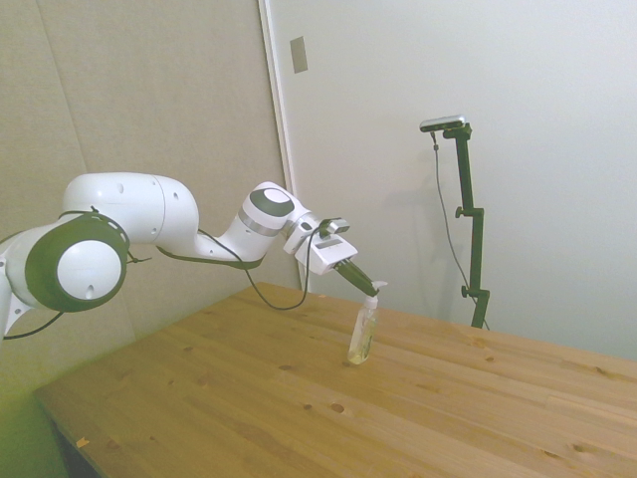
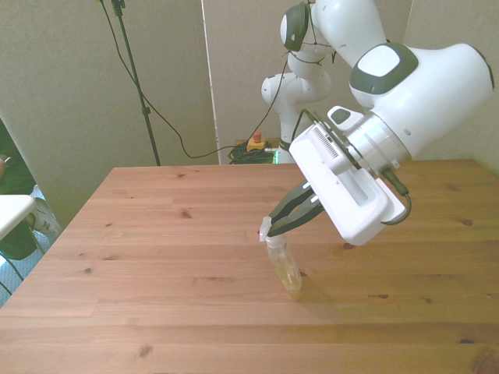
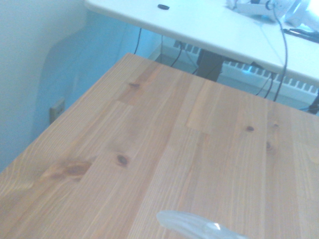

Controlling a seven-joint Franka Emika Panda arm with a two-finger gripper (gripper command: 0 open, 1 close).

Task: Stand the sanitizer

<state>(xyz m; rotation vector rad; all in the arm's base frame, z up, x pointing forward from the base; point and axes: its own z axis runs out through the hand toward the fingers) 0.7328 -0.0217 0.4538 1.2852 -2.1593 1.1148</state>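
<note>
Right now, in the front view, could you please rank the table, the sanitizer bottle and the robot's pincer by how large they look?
Largest to smallest, as they look:
1. The table, filling the lower picture.
2. The sanitizer bottle, nearly upright on the table.
3. The pincer, closed on the bottle's pump top.
The last two look close, so that order is unsure.

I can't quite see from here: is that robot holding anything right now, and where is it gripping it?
Yes. The gripper is shut on the sanitizer, pinching it at the white pump top, while the base rests on the table, nearly upright.
</note>
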